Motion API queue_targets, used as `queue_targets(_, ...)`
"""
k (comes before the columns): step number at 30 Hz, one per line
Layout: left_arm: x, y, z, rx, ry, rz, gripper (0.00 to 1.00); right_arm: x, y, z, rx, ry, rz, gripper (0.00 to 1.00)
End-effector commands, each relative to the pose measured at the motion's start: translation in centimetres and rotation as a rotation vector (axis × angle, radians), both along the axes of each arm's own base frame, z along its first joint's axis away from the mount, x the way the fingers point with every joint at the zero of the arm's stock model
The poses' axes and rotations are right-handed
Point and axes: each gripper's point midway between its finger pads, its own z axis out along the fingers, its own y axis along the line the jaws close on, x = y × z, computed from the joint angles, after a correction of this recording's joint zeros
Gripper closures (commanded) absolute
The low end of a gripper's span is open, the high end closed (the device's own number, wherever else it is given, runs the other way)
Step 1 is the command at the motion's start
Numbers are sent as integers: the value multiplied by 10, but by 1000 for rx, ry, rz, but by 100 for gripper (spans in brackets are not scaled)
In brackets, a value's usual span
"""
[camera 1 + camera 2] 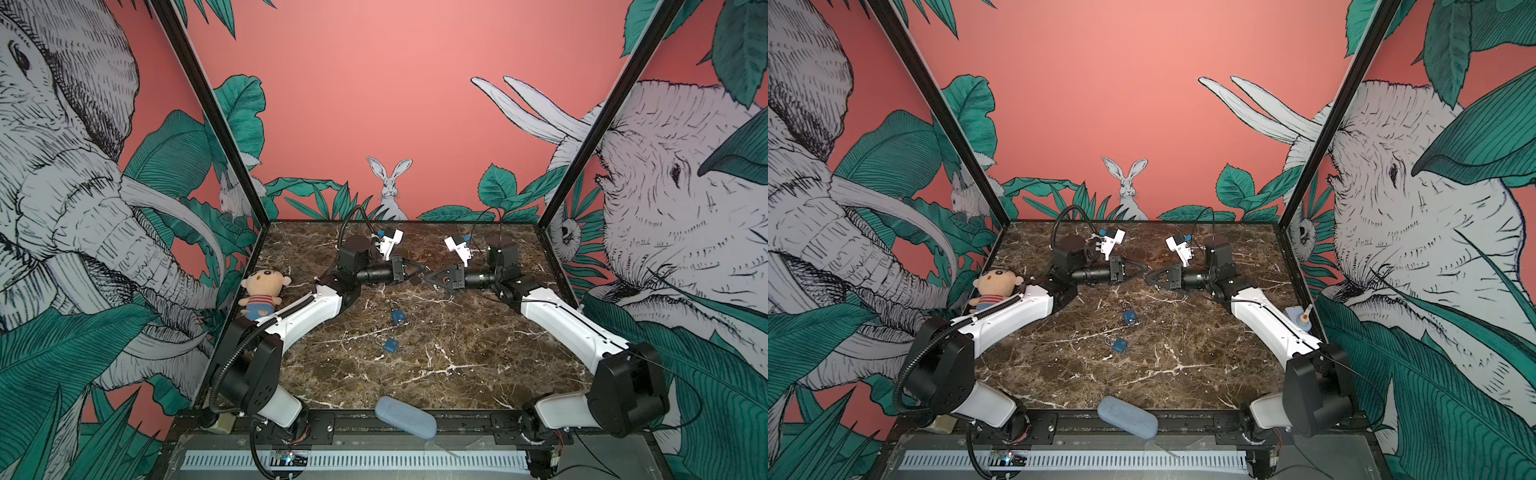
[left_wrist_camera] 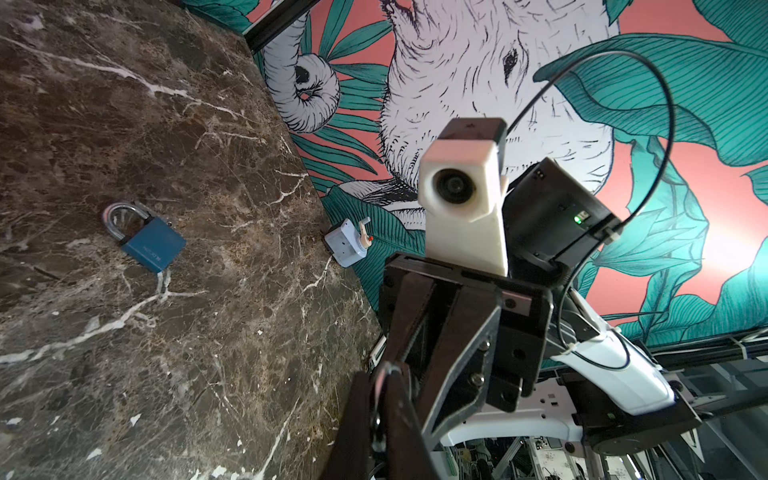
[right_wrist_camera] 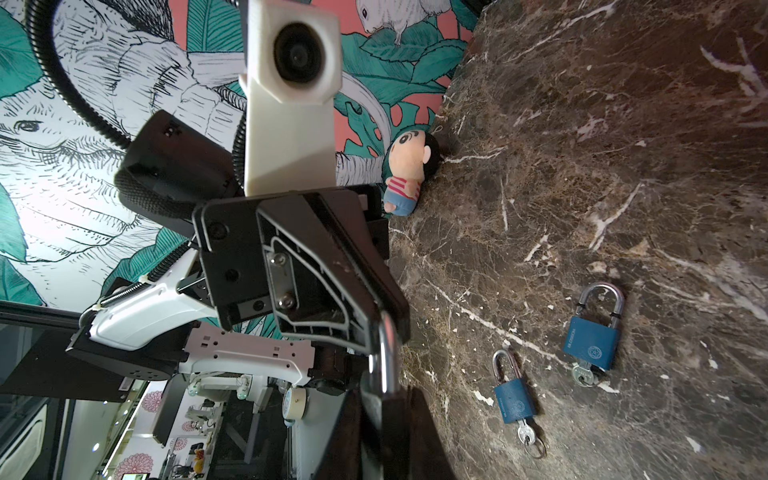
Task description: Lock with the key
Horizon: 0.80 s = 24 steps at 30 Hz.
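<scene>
The marble table (image 1: 457,374) is lying wide below, and the two arms are meeting nose to nose above its far middle. The left gripper (image 1: 419,271) is squeezing fully closed. The right gripper (image 1: 432,277) is pinching nearly as tight on a shiny metal piece (image 3: 385,353), shackle-like, bridging both tips. Whether the left is truly gripping it, I cannot tell. The far padlock (image 1: 397,316) and the near padlock (image 1: 390,344), both blue, are lying on the marble just in front, each with a key (image 3: 584,376) sitting in its base. The danger, I'd say, is two tight pinches working one small part. A misaligned twist could pop it loose and send it dropping toward the locks below.
</scene>
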Motion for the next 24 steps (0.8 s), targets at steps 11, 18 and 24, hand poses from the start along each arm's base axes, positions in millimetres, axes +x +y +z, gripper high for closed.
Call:
queue_targets(11,-17,6,23,-66,-29,-14,100,-1,17,7,14,-108,39,72)
queue_targets(18,2,22,35,-89,-82,83,100,5,10,0,8,-102,1,62)
queue_targets(24,13,28,41,-99,-98,123,100,5,0,6,15,-116,-33,57)
